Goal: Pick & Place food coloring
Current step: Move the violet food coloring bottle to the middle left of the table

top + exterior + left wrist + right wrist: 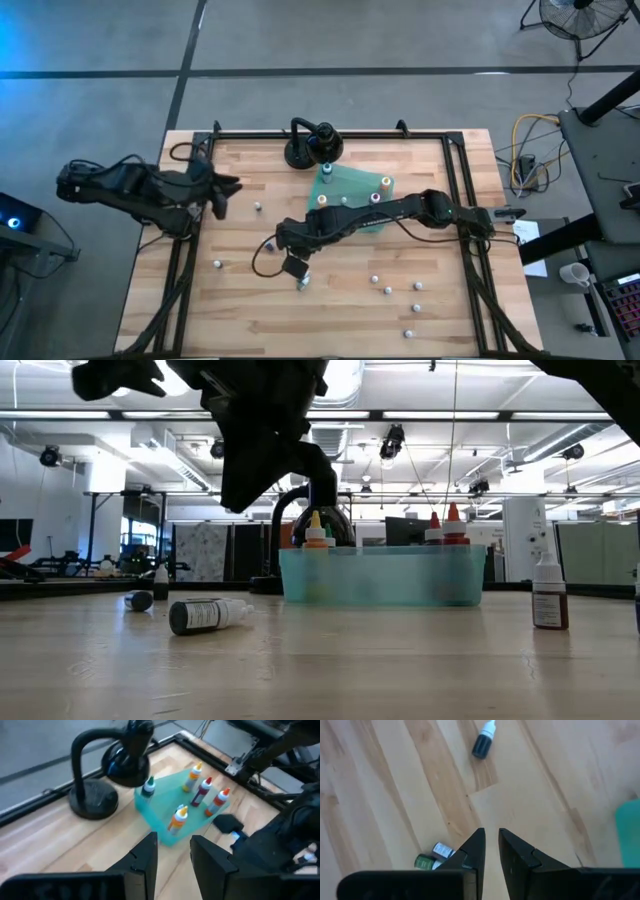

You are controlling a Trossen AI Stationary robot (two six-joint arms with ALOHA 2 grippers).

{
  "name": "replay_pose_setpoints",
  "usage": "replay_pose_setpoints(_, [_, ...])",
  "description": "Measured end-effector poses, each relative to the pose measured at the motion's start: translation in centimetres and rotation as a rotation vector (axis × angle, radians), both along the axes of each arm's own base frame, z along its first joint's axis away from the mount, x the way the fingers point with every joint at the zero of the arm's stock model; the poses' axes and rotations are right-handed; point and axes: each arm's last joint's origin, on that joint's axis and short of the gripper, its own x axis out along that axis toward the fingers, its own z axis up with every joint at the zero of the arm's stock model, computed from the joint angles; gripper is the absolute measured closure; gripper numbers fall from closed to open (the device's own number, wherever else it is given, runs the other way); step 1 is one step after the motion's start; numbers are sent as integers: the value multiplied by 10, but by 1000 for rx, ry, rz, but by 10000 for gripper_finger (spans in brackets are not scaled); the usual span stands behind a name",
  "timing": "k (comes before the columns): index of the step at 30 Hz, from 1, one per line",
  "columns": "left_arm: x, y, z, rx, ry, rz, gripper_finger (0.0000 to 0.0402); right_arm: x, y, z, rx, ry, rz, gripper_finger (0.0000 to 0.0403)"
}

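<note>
Landmark: the teal tray [385,222] near the desk's [240,320] far edge, a translucent shallow tub in the low view and a flat sheet-like shape from above.

Right pincer [491,851] is seen over bare wood planks, well in front of the tray; its fingers are pressed almost together with nothing between them. Only the right wrist view shows a green-labelled bottle [431,858] lying just beside the fingertips, plus a dark-bodied bottle [483,741] with a white nozzle lying farther off.

Left pincer [174,851] is held off the tray's left side above the desk, fingers [145,857] parted by a narrow gap, nothing held. Only the left wrist view resolves the tray contents: five upright food coloring bottles [199,792], small bodies with tapered coloured tips (orange, red, green, yellow).

The high view alone gives the scatter: small whitish bottles [418,286] dotted in front of the tray toward the desk's near-right side, others to its left. In the low view a dark-labelled bottle [208,614] lies on its side and a brown-labelled one [549,598] stands upright.

A black gooseneck stand [97,795] with round base is seen just behind the tray. Desk: butcher-block wood, black metal frame.
</note>
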Motion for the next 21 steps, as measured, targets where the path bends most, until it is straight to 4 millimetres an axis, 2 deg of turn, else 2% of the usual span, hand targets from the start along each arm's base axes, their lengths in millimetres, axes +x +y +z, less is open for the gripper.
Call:
replay_pose_setpoints(4, [-15,3,-6,-51,25,38,312,5,-12,1,51,-31,-79,355])
replay_pose_setpoints(9, [-27,6,-13,-110,46,83,312,21,-36,6,119,-184,-215,355])
replay_pose_setpoints(12, [-31,6,-14,-140,25,84,312,33,-43,4,211,-275,-191,355])
replay_pose_setpoints(15, [-33,6,-15,-147,24,77,312,40,-40,-5,287,-287,-141,355])
replay_pose_setpoints(18, [-36,7,-15,-148,22,71,312,41,-40,-15,245,-261,-135,355])
replay_pose_setpoints(21, [-38,7,-17,-140,32,66,312,44,-43,-16,156,-294,-118,355])
